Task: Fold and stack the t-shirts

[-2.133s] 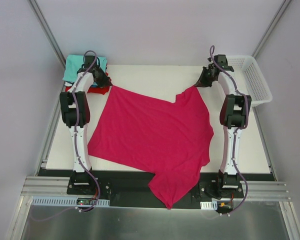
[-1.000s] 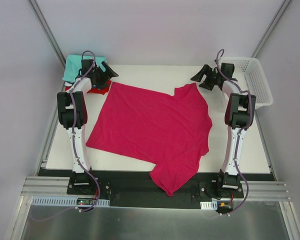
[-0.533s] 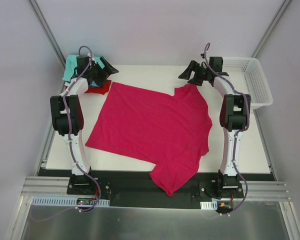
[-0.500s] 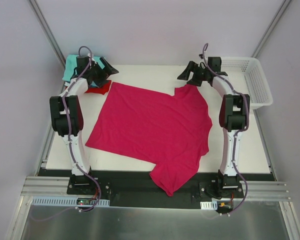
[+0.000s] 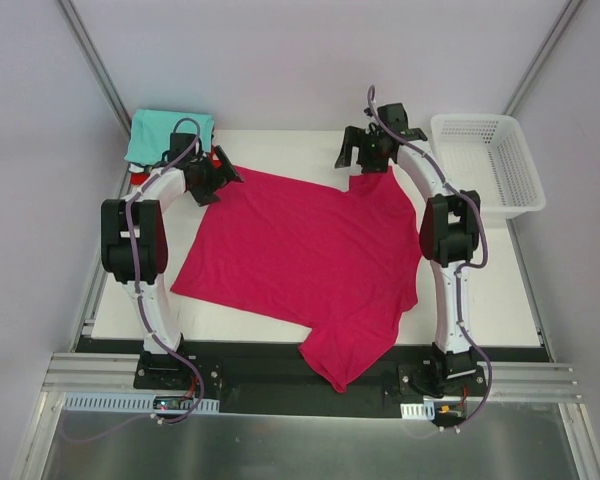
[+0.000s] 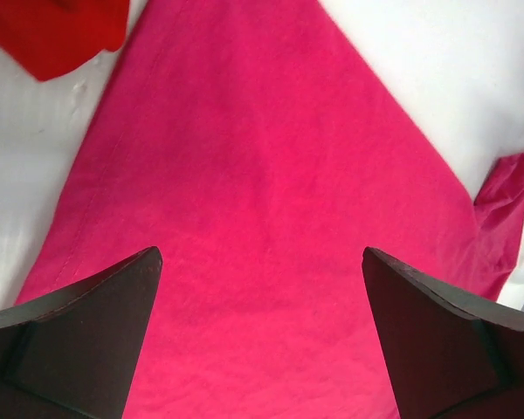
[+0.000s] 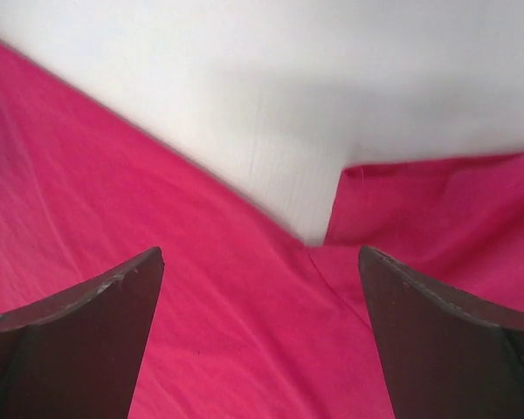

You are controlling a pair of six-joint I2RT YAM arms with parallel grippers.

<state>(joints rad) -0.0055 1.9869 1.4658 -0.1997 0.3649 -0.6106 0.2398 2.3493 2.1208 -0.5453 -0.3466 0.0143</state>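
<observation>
The magenta t-shirt (image 5: 305, 265) lies spread over the table's (image 5: 500, 295) middle, one sleeve off its near edge, so folding seems about to begin: toward the table's far edge the left gripper (image 5: 215, 175) and right gripper (image 5: 365, 155) hover wide open, empty, and must next pinch the cloth beneath.

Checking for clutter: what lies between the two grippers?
Bare white table, just past the magenta t-shirt's far edge, from left gripper to right gripper, seen in the top view.
</observation>
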